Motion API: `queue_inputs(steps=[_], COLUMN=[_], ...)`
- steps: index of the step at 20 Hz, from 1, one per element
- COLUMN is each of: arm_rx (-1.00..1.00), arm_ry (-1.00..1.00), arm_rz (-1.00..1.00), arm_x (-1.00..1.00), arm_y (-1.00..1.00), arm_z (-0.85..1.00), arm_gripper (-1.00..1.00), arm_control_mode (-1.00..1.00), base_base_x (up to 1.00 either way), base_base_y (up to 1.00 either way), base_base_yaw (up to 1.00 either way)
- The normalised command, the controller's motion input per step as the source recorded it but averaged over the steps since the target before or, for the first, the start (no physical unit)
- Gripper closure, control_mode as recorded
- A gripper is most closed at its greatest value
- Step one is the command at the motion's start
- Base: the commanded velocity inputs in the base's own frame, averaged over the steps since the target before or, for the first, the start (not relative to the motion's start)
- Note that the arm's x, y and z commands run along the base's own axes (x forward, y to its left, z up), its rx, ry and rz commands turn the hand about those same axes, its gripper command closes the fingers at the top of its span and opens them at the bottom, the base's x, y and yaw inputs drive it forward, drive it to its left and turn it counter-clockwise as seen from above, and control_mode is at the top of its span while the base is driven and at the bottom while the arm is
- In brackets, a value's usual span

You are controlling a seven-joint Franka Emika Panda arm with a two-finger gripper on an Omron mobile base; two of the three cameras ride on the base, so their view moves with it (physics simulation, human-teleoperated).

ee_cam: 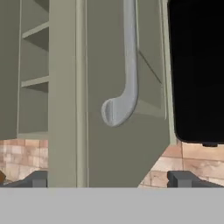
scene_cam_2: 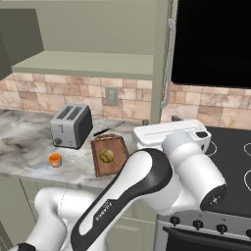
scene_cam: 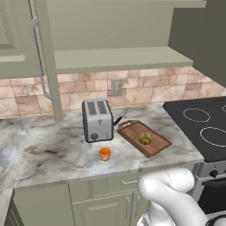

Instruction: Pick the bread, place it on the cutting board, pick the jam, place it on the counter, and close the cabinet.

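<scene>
The bread (scene_cam: 145,138) (scene_cam_2: 107,156) lies on the cutting board (scene_cam: 155,145) (scene_cam_2: 100,169). The orange jam (scene_cam: 104,153) (scene_cam_2: 55,160) stands on the counter (scene_cam: 53,150) (scene_cam_2: 24,142), in front of the toaster. The cabinet (scene_cam: 119,57) (scene_cam_2: 88,61) is open, its shelf bare. In the hand view my gripper (ee_cam: 111,179) is open with nothing between its fingertips (ee_cam: 39,179). It faces the cabinet's right door (ee_cam: 109,144) from close by, just below the lower end of the silver bar handle (ee_cam: 127,78) (scene_cam_2: 170,63).
A silver toaster (scene_cam: 97,119) (scene_cam_2: 71,126) and a black-handled knife (scene_cam: 121,116) stand behind the board. The black stove (scene_cam: 203,123) lies to the right. A black appliance (scene_cam_2: 215,44) (ee_cam: 197,65) hangs right of the door. The left door (scene_cam: 17,44) is swung open.
</scene>
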Motion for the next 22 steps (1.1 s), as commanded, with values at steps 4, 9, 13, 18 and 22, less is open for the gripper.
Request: queue_inputs(steps=[4,9,13,18,22], arm_rx=[0.0,0.0,0.0,0.0,0.0], arm_ry=[0.0,0.0,0.0,0.0,0.0], arm_rz=[0.12,0.14,0.14,0.14,0.13], arm_x=[0.17,0.11,0.14,0.03,0.0], arm_y=[0.0,0.0,0.0,0.07,0.26], arm_z=[-0.05,-0.03,0.0,-0.02,0.0], arm_gripper=[-1.0,-1.0,-1.0,-1.0,-1.0], arm_control_mode=[-1.0,-1.0,-1.0,-1.0,-1.0], base_base_x=[0.0,0.0,0.0,0.0,0.0], base_base_y=[0.0,0.0,0.0,0.0,0.0], base_base_yaw=[0.0,0.0,0.0,0.0,0.0])
